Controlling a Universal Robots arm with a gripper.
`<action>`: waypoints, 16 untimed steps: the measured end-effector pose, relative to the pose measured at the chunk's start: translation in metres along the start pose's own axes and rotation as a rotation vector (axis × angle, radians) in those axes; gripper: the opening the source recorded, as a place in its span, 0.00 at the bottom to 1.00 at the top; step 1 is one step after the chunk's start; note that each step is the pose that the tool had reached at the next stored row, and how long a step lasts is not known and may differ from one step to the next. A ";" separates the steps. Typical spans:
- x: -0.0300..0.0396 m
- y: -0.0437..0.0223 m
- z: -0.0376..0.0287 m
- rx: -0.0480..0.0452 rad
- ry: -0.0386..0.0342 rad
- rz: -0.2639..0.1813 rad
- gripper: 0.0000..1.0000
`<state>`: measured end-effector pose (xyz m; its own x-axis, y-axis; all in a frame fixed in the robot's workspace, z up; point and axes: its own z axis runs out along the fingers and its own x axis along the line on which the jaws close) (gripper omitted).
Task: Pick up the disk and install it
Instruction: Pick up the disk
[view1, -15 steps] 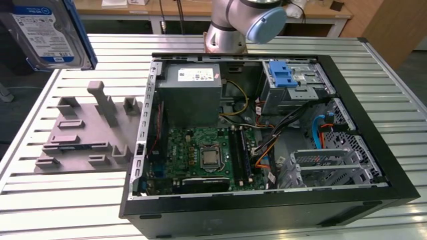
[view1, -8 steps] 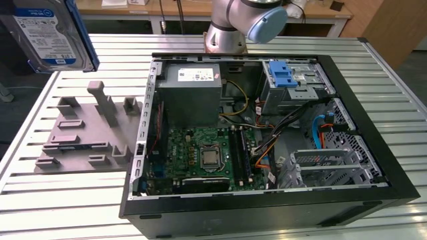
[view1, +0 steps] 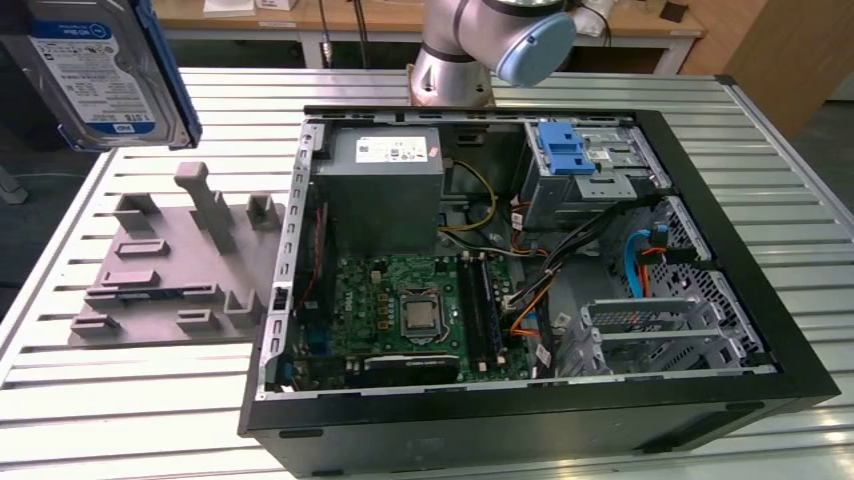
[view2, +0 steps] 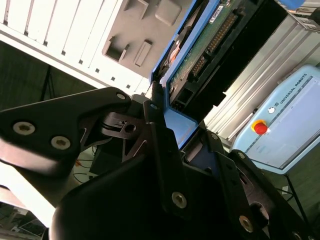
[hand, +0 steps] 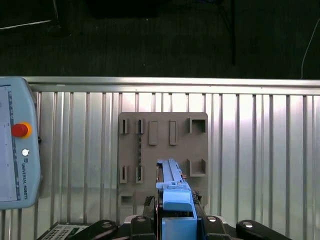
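Observation:
The disk (view1: 100, 75) hangs high over the table at the exterior view's left, its white-and-blue label facing the camera and a blue frame round its edges. In the second wrist view my gripper (view2: 170, 125) is shut on the disk (view2: 200, 55), black fingers (view2: 155, 145) clamping the blue frame, the green circuit-board side showing. The first wrist view looks along the disk (hand: 172, 182) edge-on, held between the gripper (hand: 175, 220) over the grey fixture.
An open black computer case (view1: 747, 400) lies on the slatted metal table (view1: 787, 190), with a drive bay and blue bracket (view1: 567, 150) at its far corner. A grey slotted fixture (view1: 174, 260) sits beside the case. A teach pendant (hand: 15, 150) rests off the table edge.

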<state>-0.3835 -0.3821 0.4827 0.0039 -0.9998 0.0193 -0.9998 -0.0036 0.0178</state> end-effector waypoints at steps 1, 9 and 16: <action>0.0007 -0.0007 0.0000 0.0000 0.0002 0.000 0.36; 0.0053 -0.0096 0.0002 0.0001 0.0009 0.000 0.36; 0.0095 -0.0176 0.0004 0.0001 0.0012 0.000 0.36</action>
<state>-0.3658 -0.3916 0.4822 0.0039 -0.9998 0.0205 -0.9998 -0.0036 0.0177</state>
